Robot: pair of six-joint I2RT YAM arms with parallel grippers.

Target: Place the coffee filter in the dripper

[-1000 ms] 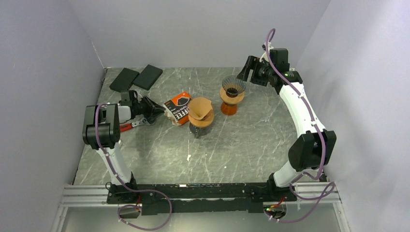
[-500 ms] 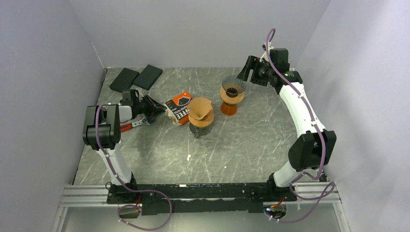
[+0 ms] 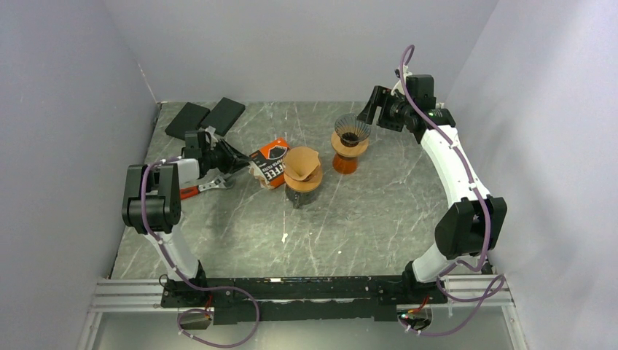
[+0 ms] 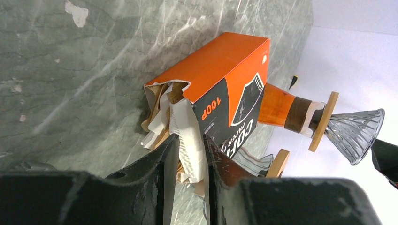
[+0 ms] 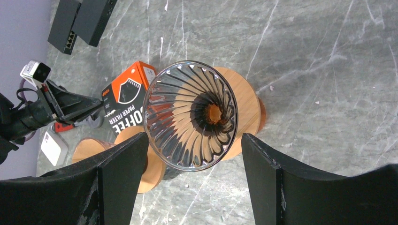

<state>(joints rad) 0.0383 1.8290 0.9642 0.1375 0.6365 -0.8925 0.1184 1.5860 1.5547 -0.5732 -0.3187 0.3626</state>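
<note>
My left gripper [image 4: 189,140] is part open around a white crinkled paper coffee filter [image 4: 186,119], not yet closed on it, which sits at the torn mouth of the orange cardboard filter box [image 4: 230,70]. I judge this the step of reaching in to grasp a filter. The next move calls for closing the fingers on the filter. I hold no sheets yet. Farther off, my right gripper [image 5: 195,140] hangs spread wide over the ribbed clear glass dripper [image 5: 190,112], which is empty.

filter box [image 4: 220,61] | black side: "100P" | "COFFEE" | "PAPER FILTER" | other print: unreadable
</note>
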